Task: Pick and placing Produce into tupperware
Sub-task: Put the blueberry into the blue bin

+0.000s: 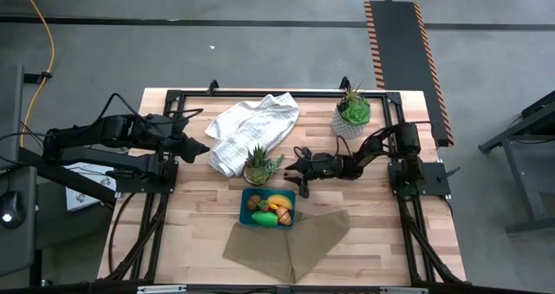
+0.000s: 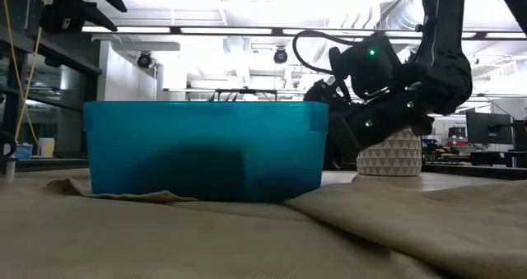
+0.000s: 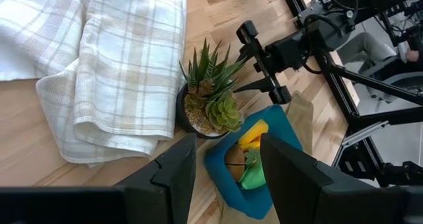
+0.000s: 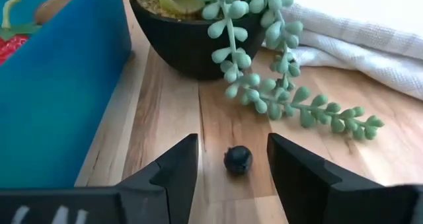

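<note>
The teal tupperware [image 1: 245, 209] stands on the wood table near the front, with a yellow banana [image 1: 279, 202], a brown kiwi [image 1: 252, 203] and a green pepper [image 1: 264, 218] inside. A tiny dark berry [image 4: 237, 159] lies on the table beside the tupperware's wall [image 4: 53, 92]. My right gripper [image 4: 231, 174] is low over the table and open, one finger on each side of the berry and apart from it. In the high view it [image 1: 299, 178] shows just behind the tupperware's far right corner. My left gripper [image 1: 201, 149] waits open and raised at the left, nothing between its fingers [image 3: 178, 174].
A potted succulent [image 1: 260, 166] stands right behind the tupperware; its trailing stem [image 4: 291, 98] lies on the table just past the berry. A white towel [image 1: 251, 127] lies farther back, a second plant [image 1: 351, 114] at the back right, and a tan cloth [image 1: 290, 242] in front.
</note>
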You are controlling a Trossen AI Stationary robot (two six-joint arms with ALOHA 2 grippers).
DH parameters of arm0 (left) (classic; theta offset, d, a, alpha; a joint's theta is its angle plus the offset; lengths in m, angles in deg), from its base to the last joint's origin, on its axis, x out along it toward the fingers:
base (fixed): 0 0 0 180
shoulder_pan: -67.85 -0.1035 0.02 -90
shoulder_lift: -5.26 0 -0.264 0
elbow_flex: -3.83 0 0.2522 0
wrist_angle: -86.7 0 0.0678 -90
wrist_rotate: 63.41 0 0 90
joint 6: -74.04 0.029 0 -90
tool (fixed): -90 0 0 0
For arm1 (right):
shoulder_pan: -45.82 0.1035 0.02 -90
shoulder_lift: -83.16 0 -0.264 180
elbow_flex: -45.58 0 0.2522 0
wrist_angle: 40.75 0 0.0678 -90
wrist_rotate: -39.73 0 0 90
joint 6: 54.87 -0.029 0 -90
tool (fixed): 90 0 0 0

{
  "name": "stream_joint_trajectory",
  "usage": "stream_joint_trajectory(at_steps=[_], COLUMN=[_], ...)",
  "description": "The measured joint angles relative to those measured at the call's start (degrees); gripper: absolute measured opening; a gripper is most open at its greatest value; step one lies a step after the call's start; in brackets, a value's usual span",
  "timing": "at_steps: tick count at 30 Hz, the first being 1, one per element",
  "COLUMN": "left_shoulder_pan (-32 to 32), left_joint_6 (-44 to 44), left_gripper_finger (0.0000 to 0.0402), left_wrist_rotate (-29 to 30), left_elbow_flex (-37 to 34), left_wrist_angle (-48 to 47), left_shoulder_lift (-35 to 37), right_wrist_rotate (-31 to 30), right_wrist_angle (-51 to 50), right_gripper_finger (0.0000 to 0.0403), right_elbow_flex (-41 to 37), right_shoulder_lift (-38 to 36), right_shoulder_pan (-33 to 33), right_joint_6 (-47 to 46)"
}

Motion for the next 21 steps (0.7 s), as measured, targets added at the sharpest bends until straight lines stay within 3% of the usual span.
stream_joint_trajectory(at_steps=[14, 21], left_shoulder_pan=[0.0, 0.0], left_joint_6=[0.0, 0.0], left_gripper_finger=[0.0156, 0.0156], left_wrist_rotate=[0.0, 0.0], left_elbow_flex=[0.0, 0.0], left_wrist_angle=[-1.8, -1.8], left_shoulder_lift=[0.0, 0.0], right_wrist_rotate=[0.4, 0.4], right_wrist_angle=[-2.4, -2.5], right_gripper_finger=[0.0169, 0.0137], right_elbow_flex=[0.0, 0.0], right_shoulder_lift=[0.0, 0.0], right_shoulder_pan=[0.0, -0.1], right_joint_6=[1.1, 1.0])
